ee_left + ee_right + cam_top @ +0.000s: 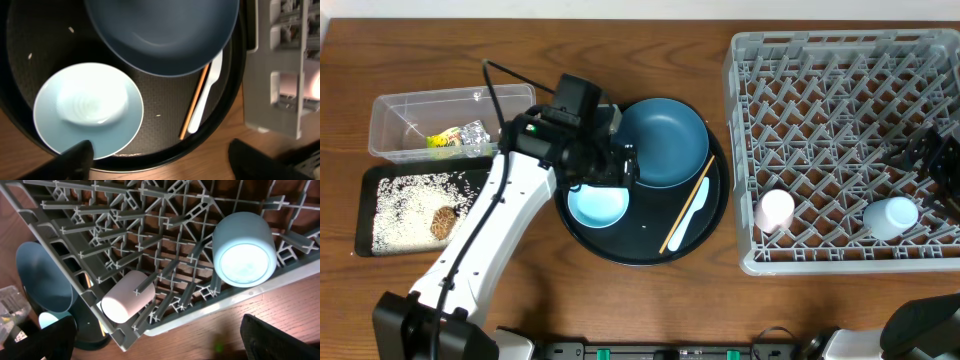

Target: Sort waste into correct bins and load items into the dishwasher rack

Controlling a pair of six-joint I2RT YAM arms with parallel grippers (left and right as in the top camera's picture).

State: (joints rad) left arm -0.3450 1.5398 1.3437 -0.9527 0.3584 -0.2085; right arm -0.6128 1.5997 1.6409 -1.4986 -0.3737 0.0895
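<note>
Pale-blue and smooth, the bowl [87, 110] looks stiff, light and slippery, best pinched at its rim, with left fingers [70, 162] and right fingers [280, 340] both spread, empty.

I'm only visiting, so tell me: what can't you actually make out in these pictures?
Overhead: the white left arm covers part of the light-blue bowl with white inside.
Overhead: the clear rectangular plastic tub's contents are too small to name fully.
Wrist views: the left hand and right hand show only dark fingertips, cut by the bottom edge.
Left wrist view: the large grey plastic lattice rack is blurred and edge-cut.
</note>
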